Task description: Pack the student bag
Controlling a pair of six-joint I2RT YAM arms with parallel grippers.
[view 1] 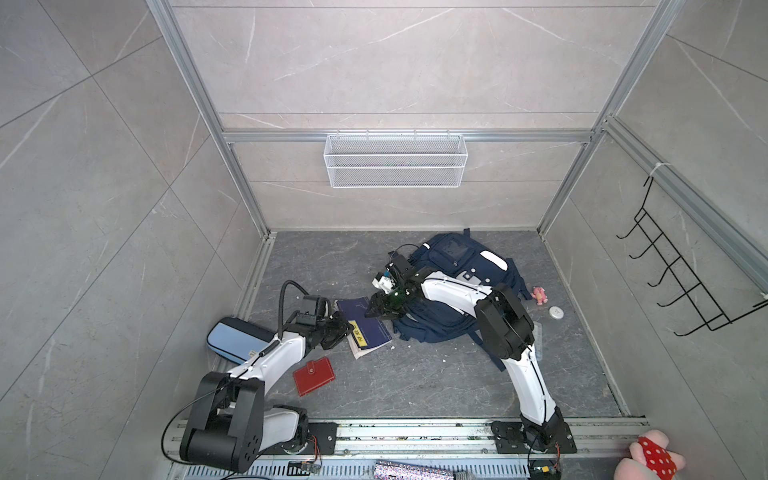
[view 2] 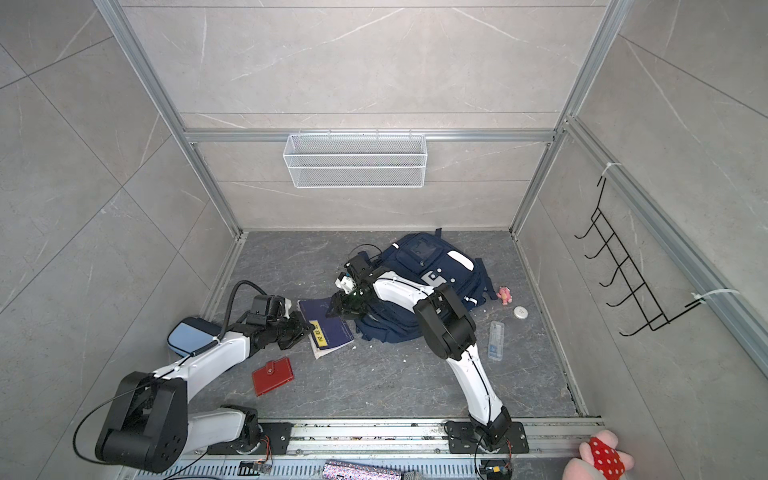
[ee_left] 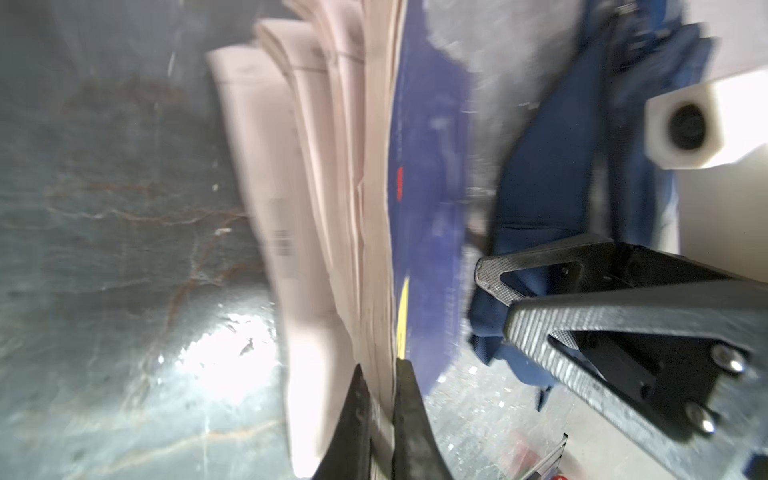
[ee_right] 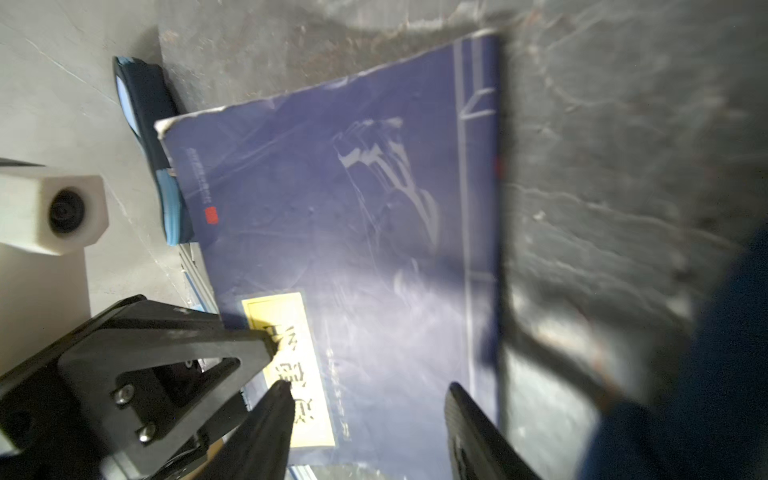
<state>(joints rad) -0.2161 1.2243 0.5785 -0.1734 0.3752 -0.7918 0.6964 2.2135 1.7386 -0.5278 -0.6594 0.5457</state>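
Note:
The student bag (view 1: pixel 457 266) (view 2: pixel 419 257) lies navy and crumpled on the dark floor at the back right; its blue fabric (ee_left: pixel 540 166) shows in the left wrist view too. Left of it is a blue book (view 1: pixel 368 326) (view 2: pixel 328 326) (ee_right: pixel 374 208) with a yellow label. My left gripper (view 1: pixel 351 328) (ee_left: pixel 380 365) is shut on the book's edge, cover and pale pages (ee_left: pixel 332 166) pinched between its fingers. My right gripper (view 1: pixel 372 309) (ee_right: pixel 370 388) hangs open over the book's corner nearest the bag, with nothing between its fingers.
A light-blue pencil case (view 1: pixel 232 338) lies by the left wall and a red wallet (view 1: pixel 313 376) in front of the book. Right of the bag are a pink toy (view 1: pixel 539 294), a white disc (view 1: pixel 555 312) and a clear case (view 2: pixel 496 338). A wire basket (view 1: pixel 395 160) hangs on the back wall.

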